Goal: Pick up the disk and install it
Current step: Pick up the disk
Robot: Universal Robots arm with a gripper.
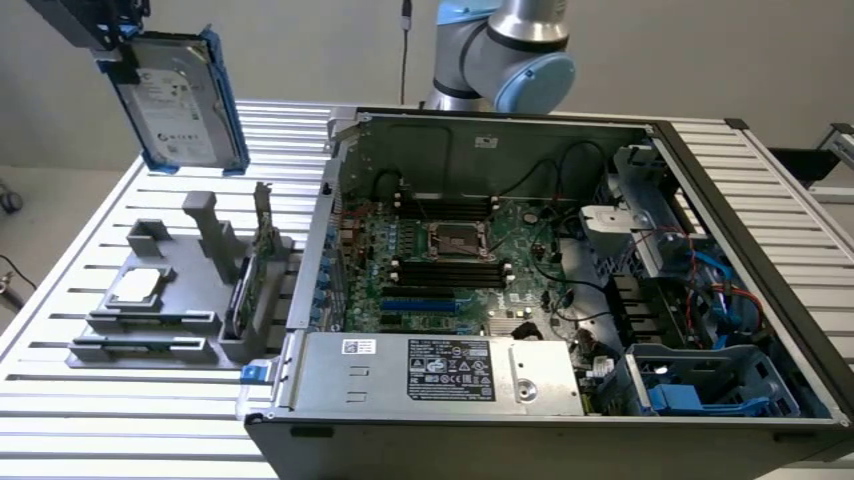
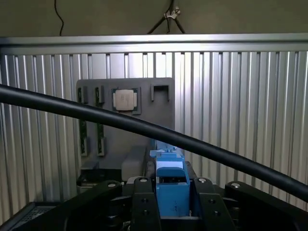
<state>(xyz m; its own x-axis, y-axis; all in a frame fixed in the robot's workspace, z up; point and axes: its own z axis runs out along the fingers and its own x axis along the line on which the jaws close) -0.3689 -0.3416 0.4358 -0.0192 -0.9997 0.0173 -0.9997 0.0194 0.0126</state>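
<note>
Pincer (image 2: 172,211) high over grey tray (image 1: 147,347) at exterior view's left, clamped on the disk (image 1: 180,95), which hangs upright

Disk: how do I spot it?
Find the big open computer case, then the grey parts holder on the exterior view's left of it. Above that, the gripper holds the disk: a silver slab with bright blue rails, unlike the small square processor chip.
</note>
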